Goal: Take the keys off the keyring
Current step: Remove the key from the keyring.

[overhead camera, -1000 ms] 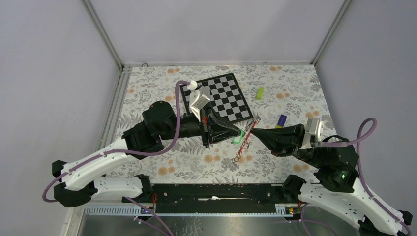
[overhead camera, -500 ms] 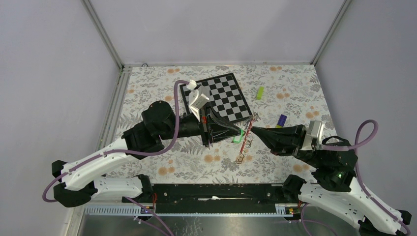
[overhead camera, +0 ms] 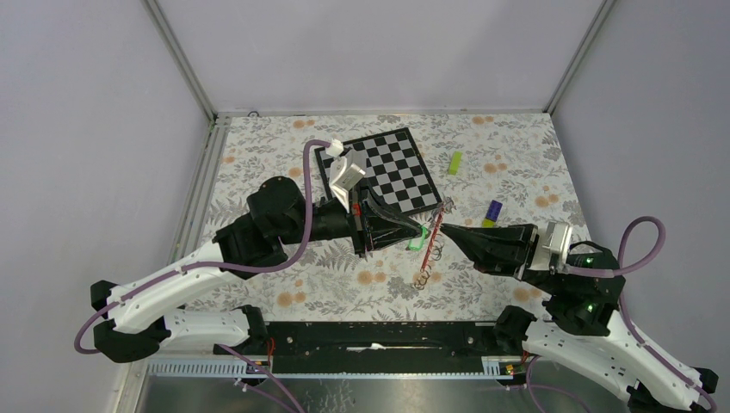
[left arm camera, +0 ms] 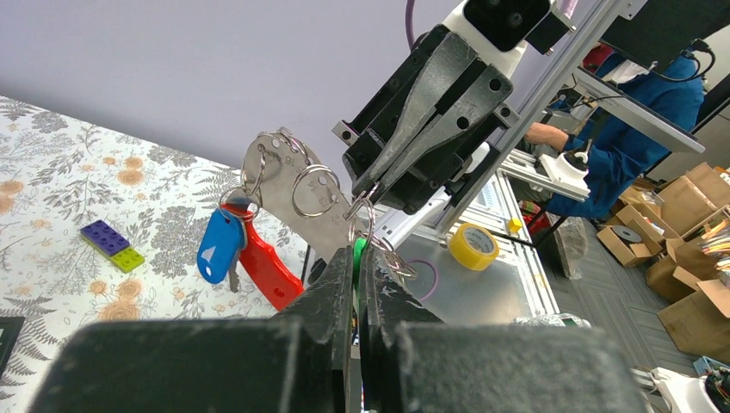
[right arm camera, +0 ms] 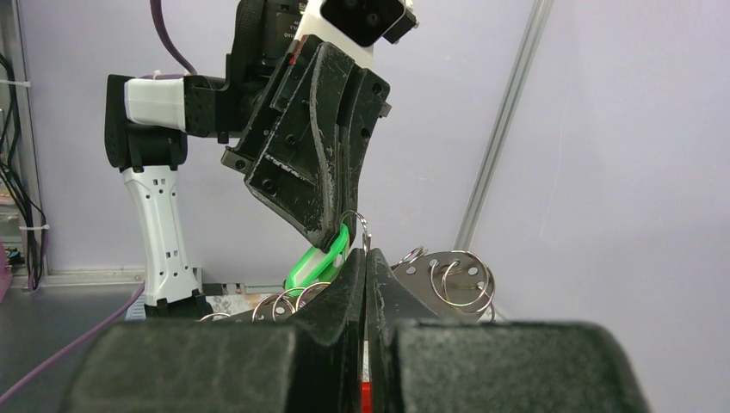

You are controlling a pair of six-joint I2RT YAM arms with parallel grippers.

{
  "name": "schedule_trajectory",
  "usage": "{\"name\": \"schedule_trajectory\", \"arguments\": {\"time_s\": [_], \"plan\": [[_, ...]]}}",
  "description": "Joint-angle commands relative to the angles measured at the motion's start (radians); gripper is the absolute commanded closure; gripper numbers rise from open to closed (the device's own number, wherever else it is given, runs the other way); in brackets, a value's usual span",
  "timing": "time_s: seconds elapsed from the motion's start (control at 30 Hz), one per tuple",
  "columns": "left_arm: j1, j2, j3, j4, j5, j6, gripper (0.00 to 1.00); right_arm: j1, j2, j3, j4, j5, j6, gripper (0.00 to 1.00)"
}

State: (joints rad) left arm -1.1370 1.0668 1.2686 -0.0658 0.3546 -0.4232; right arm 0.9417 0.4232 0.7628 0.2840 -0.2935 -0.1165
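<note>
Right tool [overhead camera: 441, 229]: lower right of centre in the overhead view, pinched tight on a wire loop of the keyring [left arm camera: 361, 219].
Left tool [overhead camera: 421, 231]: tip to tip with it, clamped narrow on the green-headed key [right arm camera: 317, 262].
Bunch: mid-frame, held between both tools; the blue-headed key [left arm camera: 219, 245] and red tag [left arm camera: 267, 274] dangle.
Surface [overhead camera: 258, 163] behind: chessboard [overhead camera: 387, 172], purple-and-yellow block [overhead camera: 492, 211], and lime block [overhead camera: 454, 163] at upper right.

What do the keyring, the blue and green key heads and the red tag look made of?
Keyring: bare silvery metal, bright glints. Blue key head and green key head: likely plastic, smooth uniform colour, soft sheen. Red tag: probably glossy plastic; a coated material is not excluded.
</note>
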Motion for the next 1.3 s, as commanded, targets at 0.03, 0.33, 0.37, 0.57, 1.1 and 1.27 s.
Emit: {"name": "schedule_trajectory", "arguments": {"time_s": [0.03, 0.33, 0.37, 0.57, 1.1, 1.27], "plan": [[0.002, -0.001, 0.004, -0.008, 0.006, -0.002, 1.00, -0.002, -0.015, 0.022, 0.196, -0.006, -0.019, 1.00], [0.002, 0.002, 0.002, -0.009, 0.007, -0.005, 1.00, -0.001, -0.003, 0.026, 0.214, -0.021, -0.021, 1.00], [0.002, 0.003, 0.002, -0.008, 0.007, -0.005, 1.00, -0.001, -0.002, 0.027, 0.213, -0.026, -0.022, 1.00], [0.002, 0.009, 0.002, -0.010, 0.011, -0.006, 1.00, -0.001, 0.013, 0.039, 0.202, -0.056, -0.037, 1.00], [0.002, 0.015, 0.005, -0.013, 0.012, -0.009, 1.00, -0.001, 0.030, 0.049, 0.181, -0.136, -0.081, 1.00], [0.002, 0.022, 0.010, -0.015, 0.015, -0.009, 1.00, -0.001, 0.017, 0.045, 0.187, -0.134, -0.089, 1.00]]}}
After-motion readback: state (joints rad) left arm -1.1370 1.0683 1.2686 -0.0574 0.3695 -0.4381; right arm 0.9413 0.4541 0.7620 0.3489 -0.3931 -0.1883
